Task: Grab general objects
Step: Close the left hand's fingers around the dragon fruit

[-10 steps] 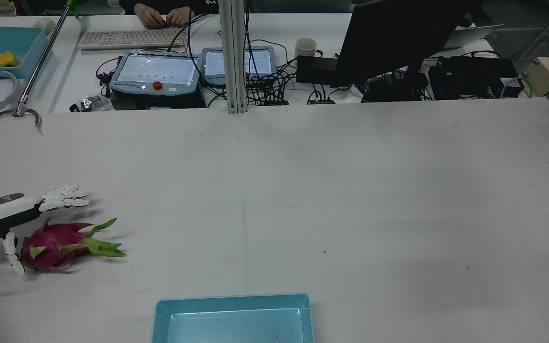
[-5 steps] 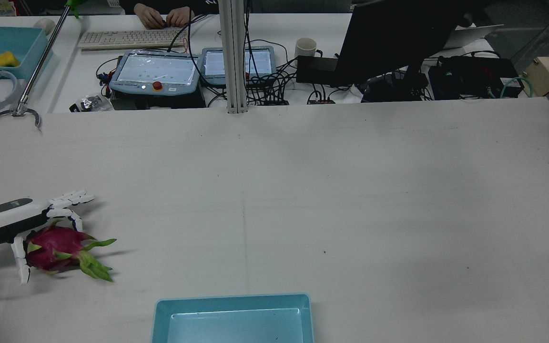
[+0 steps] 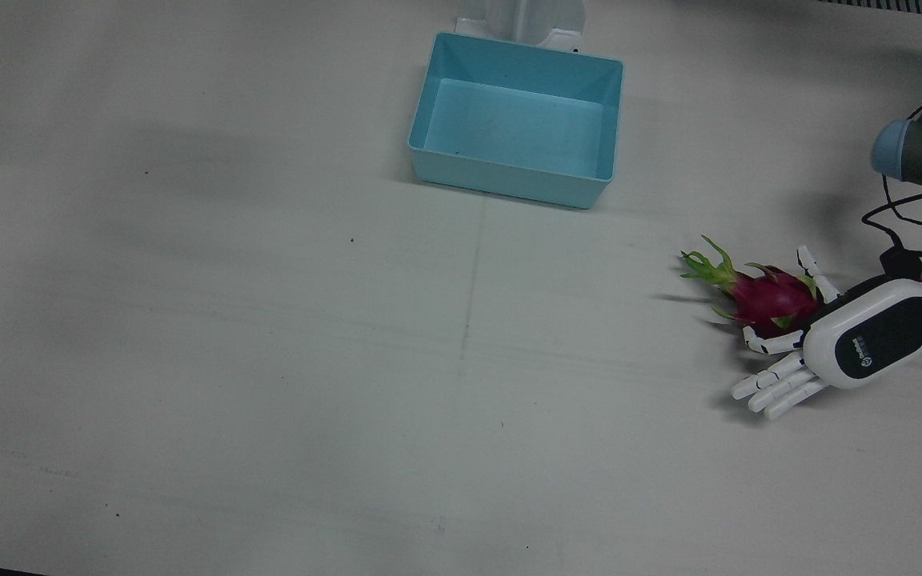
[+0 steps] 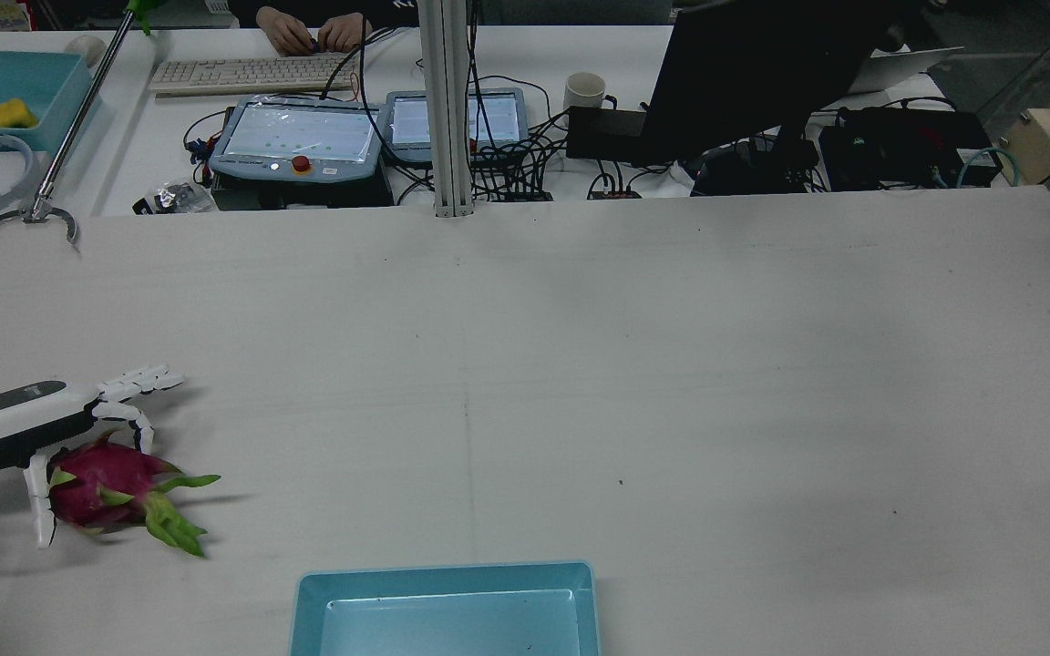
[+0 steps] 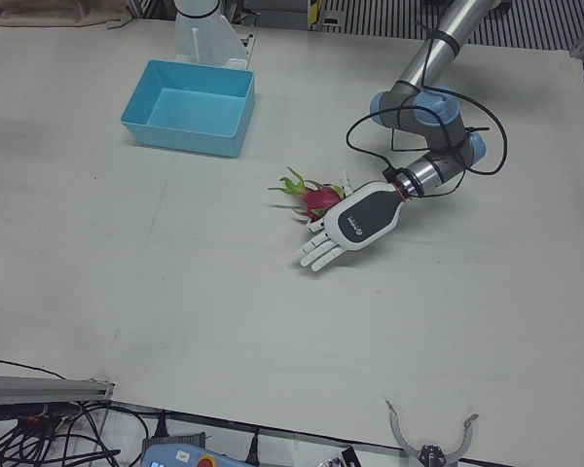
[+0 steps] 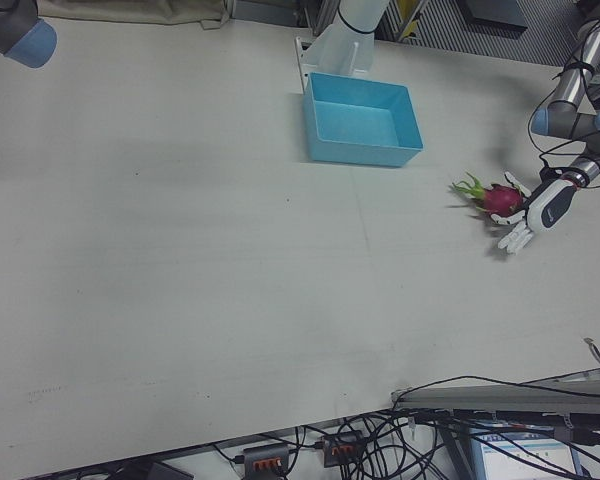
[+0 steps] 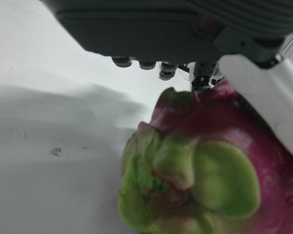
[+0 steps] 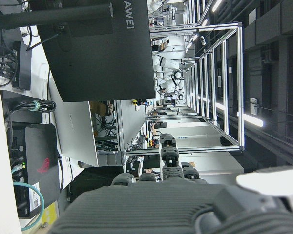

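1. I am working the left hand low over the counter, and the dragon fruit is lying on its side against the palm, green leafy end pointing away from the wrist.
2. The fingers are only partly closing: one is curling over the top of the fruit, the thumb is reaching down past its blunt end, and the rest are lying stretched out flat beside it, touching nothing. I am judging this as a forming grasp, not a secure hold.
3. I am not seeing the right hand over the counter in any fixed view; its own camera is looking off at a monitor and racks, so I cannot tell how its fingers are set.
4. I am expecting the fruit to be fairly heavy for its size, rounded and smooth-skinned, so it is likely to roll or slip from a shallow pinch. The green scales look soft and bendy and are no place to pull.
5. I am aiming to wrap the fat magenta middle, the one bent finger curling over the far side opposite the thumb.
6. The light-blue bin is standing well away from the fingertips, beyond the fruit's leafy end, with nothing in it.
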Controlling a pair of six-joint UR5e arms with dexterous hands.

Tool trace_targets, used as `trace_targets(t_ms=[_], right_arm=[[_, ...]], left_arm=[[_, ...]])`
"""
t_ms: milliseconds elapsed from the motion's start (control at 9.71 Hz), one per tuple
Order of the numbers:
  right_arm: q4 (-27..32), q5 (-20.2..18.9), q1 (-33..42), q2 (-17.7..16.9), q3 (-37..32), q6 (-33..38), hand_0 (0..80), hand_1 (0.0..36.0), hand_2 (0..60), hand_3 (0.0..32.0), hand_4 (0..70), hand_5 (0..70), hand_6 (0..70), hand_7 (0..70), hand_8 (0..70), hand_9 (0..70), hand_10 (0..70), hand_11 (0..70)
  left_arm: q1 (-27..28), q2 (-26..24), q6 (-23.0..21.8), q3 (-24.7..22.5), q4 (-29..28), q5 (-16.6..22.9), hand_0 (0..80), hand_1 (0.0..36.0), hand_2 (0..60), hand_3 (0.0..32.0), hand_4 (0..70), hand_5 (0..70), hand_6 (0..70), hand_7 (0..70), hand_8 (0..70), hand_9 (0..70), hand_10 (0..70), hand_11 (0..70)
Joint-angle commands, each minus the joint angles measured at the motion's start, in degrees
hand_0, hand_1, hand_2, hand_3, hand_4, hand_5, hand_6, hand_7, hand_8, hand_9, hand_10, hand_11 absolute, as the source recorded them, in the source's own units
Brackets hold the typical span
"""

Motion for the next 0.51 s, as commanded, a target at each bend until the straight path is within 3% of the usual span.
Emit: trace_targets(t_ms=[0,103,412], right_arm=[[0.0,-0.1,0.0,0.0,0.1,0.0,0.0,0.0,0.0,0.0,0.0,0.0,0.0,0.0,0.0,0.0,0.0,0.0],[0.0,0.0,0.0,0.0,0.1,-0.1,0.0,0.0,0.0,0.0,0.0,0.0,0.0,0.0,0.0,0.0,0.0,0.0],[0.0,-0.1,0.0,0.0,0.1,-0.1,0.0,0.0,0.0,0.0,0.0,0.0,0.0,0.0,0.0,0.0,0.0,0.0]], left_arm=[[0.0,-0.2,-0.6,-0.6,-0.4,-0.1,56.0,36.0,60.0,0.0,52.9,66.7,2.6,13.0,0.0,1.2,1.1,3.7],[0.0,-0.2,-0.9,-2.5,0.5,-0.1,55.1,36.0,60.0,0.0,55.6,70.0,3.4,14.5,0.0,1.5,3.1,6.9],[-0.2,-0.2,-2.6,-12.7,7.7,0.9,53.5,36.0,60.0,0.0,52.5,70.0,3.6,15.9,0.0,1.7,4.7,9.4]])
